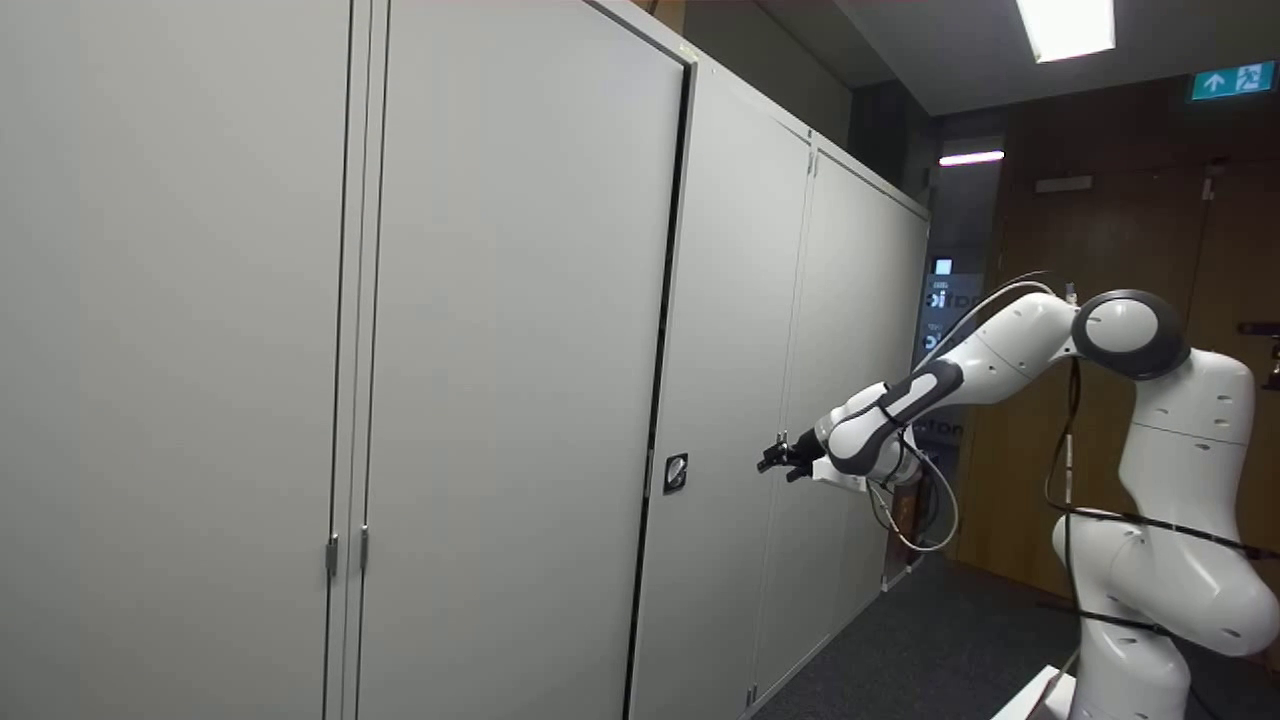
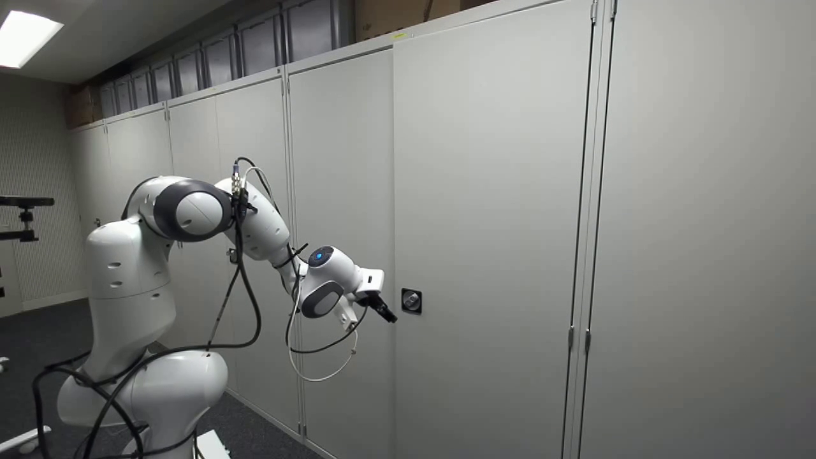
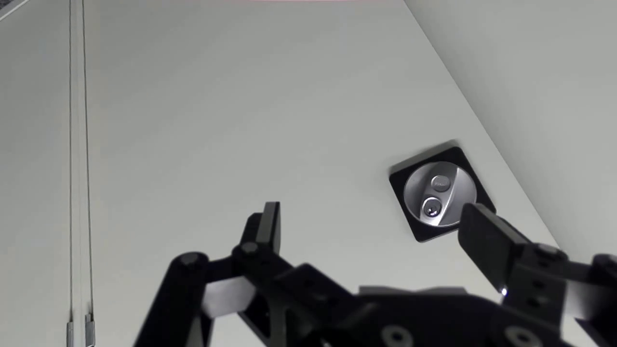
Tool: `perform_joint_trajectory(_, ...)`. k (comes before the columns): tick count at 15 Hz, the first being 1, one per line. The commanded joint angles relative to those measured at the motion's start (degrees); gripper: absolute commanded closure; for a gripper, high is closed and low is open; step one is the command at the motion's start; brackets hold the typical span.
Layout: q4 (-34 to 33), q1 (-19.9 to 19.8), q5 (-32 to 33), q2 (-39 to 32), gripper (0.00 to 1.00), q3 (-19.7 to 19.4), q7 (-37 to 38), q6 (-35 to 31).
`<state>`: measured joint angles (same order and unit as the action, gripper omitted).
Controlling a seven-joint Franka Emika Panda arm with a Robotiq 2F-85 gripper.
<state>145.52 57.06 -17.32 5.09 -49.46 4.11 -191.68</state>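
Observation:
My gripper (image 3: 371, 208) stands open, with nothing between its black fingers (image 3: 487, 236). Just beyond the fingertips is a round silver lock knob (image 3: 465, 185) on a black square plate, set in a grey cabinet door (image 3: 231, 120). One finger overlaps the plate's corner in the wrist view; the exterior views show the gripper apart from it. In an exterior view the gripper (image 1: 780, 468) points at the cabinet, right of the knob (image 1: 676, 470). From another angle the gripper (image 2: 389, 317) hangs left of and slightly below the knob (image 2: 412, 301). A dark gap (image 1: 664, 310) runs along the door's edge.
The tall grey cabinets form one long wall, with small hinges (image 2: 588, 341) along the door seams. Grey bins (image 2: 220, 58) stand on top. Loose cables (image 2: 255, 319) loop around the arm. A camera on a mount (image 2: 25, 203) stands at the side.

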Motion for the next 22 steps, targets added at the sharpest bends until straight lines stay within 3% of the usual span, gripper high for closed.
perform_joint_trajectory(1,-0.1,0.7,0.0,0.0,0.00,-1.0,0.6,0.0)
perform_joint_trajectory(10,-0.2,1.7,0.1,0.0,0.00,-2.4,1.1,0.1)
perform_joint_trajectory(19,-3.7,2.2,0.3,-5.5,0.00,-3.0,2.5,2.6)
perform_joint_trajectory(20,-4.1,-9.8,1.6,-6.3,0.00,8.6,4.0,3.2)
perform_joint_trajectory(22,-5.6,-16.1,1.7,-7.5,0.00,15.3,4.4,4.1)
